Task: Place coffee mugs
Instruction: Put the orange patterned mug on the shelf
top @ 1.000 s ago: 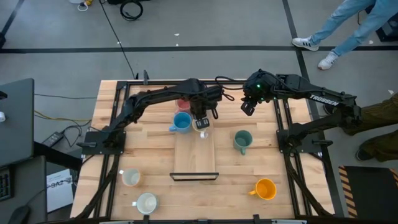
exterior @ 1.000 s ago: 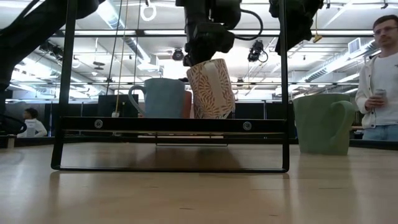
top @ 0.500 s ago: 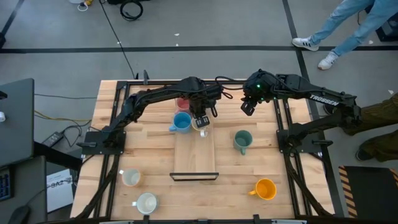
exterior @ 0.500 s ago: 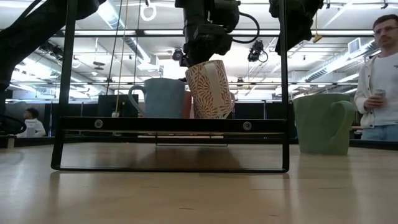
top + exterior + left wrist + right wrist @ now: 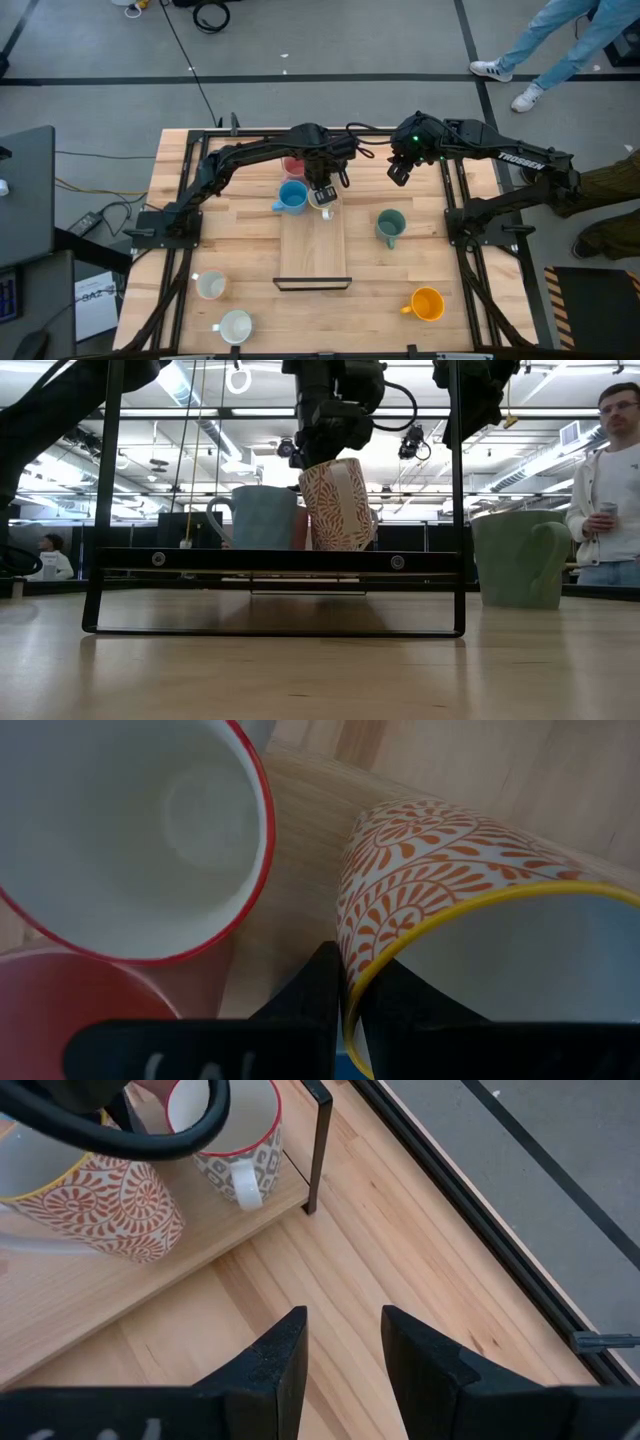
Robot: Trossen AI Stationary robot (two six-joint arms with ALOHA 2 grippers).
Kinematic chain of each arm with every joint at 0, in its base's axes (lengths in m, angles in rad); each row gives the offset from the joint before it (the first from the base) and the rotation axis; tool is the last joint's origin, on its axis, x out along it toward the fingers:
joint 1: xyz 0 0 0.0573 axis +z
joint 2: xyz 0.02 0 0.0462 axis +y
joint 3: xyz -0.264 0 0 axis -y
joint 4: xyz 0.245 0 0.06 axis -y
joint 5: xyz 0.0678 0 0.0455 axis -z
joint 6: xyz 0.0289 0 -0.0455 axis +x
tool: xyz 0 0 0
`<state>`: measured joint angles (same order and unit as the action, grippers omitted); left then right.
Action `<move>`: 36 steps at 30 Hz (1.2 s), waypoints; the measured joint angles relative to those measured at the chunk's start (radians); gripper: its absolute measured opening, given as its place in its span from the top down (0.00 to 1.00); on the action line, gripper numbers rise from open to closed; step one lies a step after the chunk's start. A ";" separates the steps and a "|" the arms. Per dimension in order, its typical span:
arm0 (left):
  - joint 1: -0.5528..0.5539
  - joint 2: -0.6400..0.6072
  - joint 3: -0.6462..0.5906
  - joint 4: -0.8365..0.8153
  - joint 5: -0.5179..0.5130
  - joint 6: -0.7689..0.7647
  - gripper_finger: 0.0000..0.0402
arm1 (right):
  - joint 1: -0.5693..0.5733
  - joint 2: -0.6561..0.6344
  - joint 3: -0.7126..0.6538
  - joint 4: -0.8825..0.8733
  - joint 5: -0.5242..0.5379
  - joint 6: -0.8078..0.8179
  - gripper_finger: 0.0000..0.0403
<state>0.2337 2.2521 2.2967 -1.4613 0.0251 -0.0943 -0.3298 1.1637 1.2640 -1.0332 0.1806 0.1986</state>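
Observation:
My left gripper [image 5: 322,194] hangs over the far end of the wooden board [image 5: 312,255], shut on a white mug with an orange leaf pattern and a yellow rim [image 5: 338,505]. Next to it on the board stand a blue mug [image 5: 291,196], a pink mug [image 5: 293,167] and a grey-patterned white mug with a red rim [image 5: 228,1135]. My right gripper [image 5: 340,1350] is open in the air right of the board, with nothing between its fingers. A teal green mug [image 5: 390,226], an orange mug [image 5: 427,304] and two white mugs [image 5: 210,286] [image 5: 236,325] sit on the table. My left gripper pinches the patterned mug's yellow rim [image 5: 352,982], one finger inside the mug and one outside against the wall. The fingers come from above, pointing down. The mug hangs tilted below them [image 5: 338,505]. The rack's bar hides its base, so whether it touches the board I cannot tell.
A black wire rack [image 5: 275,560] frames the board's near end, with a post [image 5: 320,1140] at the far corner. Black frame rails [image 5: 455,200] run along the table's sides. People stand beyond the table at the right [image 5: 612,480].

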 joint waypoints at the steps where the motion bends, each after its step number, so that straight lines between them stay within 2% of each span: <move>1: 0.000 0.005 0.000 0.001 0.000 0.000 0.92 | 0.000 0.000 0.000 0.000 0.000 0.000 0.67; 25: 0.003 0.037 0.000 -0.010 -0.005 0.001 0.91 | 0.000 0.000 0.000 0.006 -0.001 0.000 0.67; 36: 0.003 0.037 0.000 -0.011 -0.007 0.000 0.82 | 0.000 0.000 0.000 0.006 -0.001 -0.001 0.67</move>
<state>0.2367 2.2890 2.2963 -1.4725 0.0186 -0.0944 -0.3298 1.1641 1.2640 -1.0267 0.1800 0.1979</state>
